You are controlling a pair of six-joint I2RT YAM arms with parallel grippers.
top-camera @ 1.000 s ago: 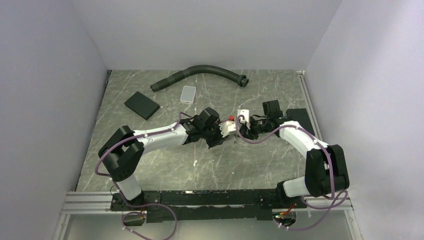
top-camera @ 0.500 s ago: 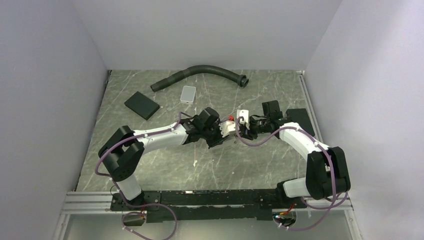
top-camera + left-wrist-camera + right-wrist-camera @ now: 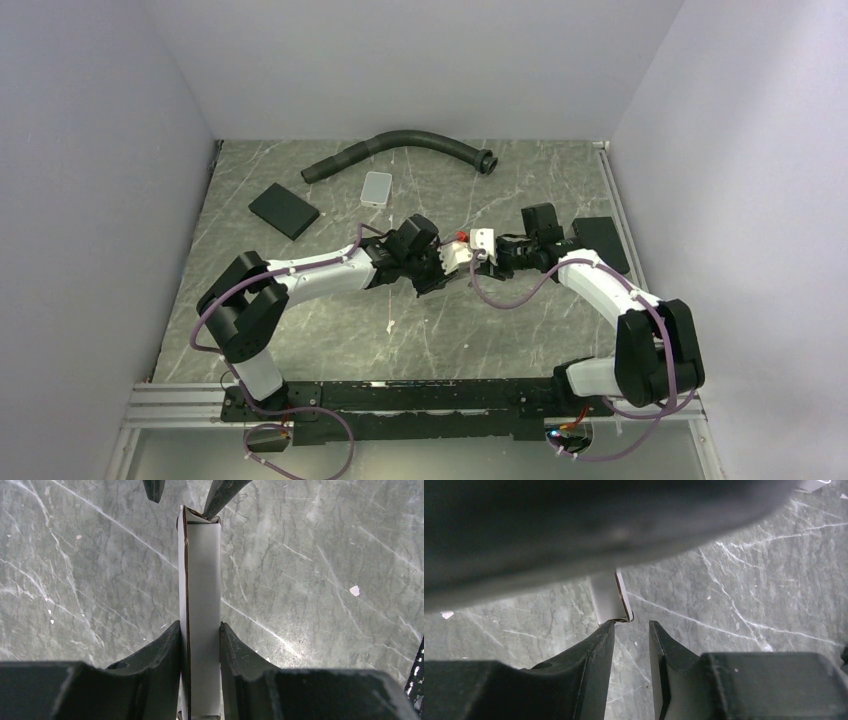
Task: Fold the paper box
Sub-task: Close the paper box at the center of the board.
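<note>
The grey, white-veined marble desk (image 3: 330, 330) carries the work at its middle, where the two white-and-black robot arms meet tip to tip. Between them is the paper box (image 3: 202, 605), a white thin-cardboard carton. It sits roughly at the centre of the desk and appears to be held clear of the surface rather than lying on it.

Judged from its shape, the main folding is done. The sheet is already a slim rectangular sleeve with straight, crisp long edges. What looks unfinished is the far end: a brown raw edge shows along one side, and a small flap (image 3: 623, 600) there stands slightly ajar instead of tucked flat. The near end is hidden inside the grip, so its state cannot be told. Closing that far flap seems to be the step in hand.

The box's long axis runs from the left arm toward the right arm, crosswise on the desk in the overhead view. Its free end points at the right arm, and a narrow face is turned up toward the left wrist camera.

The left hand (image 3: 200, 630) pinches the box across its narrow width, with one finger pressed on each broad side. The right hand (image 3: 633, 626) is spread with nothing between its fingers. One fingertip (image 3: 610, 626) touches the corner of the box's far end.
</note>
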